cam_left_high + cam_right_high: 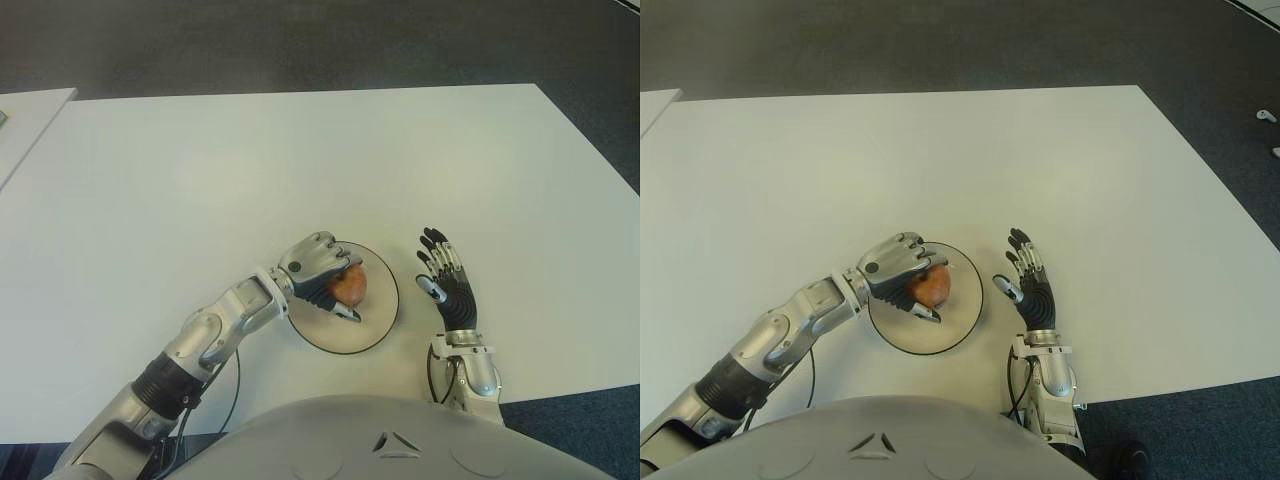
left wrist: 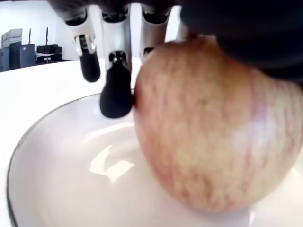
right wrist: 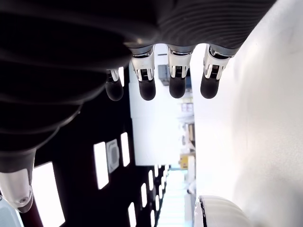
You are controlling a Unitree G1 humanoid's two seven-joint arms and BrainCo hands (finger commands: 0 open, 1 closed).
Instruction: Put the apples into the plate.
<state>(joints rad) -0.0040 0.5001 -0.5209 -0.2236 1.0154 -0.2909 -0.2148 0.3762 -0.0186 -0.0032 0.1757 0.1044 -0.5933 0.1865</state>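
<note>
Centrally, left hand (image 1: pixel 318 262) clasping streaky round apple (image 1: pixel 349 287) (matte skin) on glossy plate (image 1: pixel 380 322), right hand (image 1: pixel 448 281) splayed.

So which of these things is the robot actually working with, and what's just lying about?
Part of the job:
- reddish-yellow apple, touching the plate
- round white plate with a dark rim
- left hand, fingers curled over the apple

Not involved:
- right hand, open, right of the plate
- white table
- black cable at the near edge
</note>
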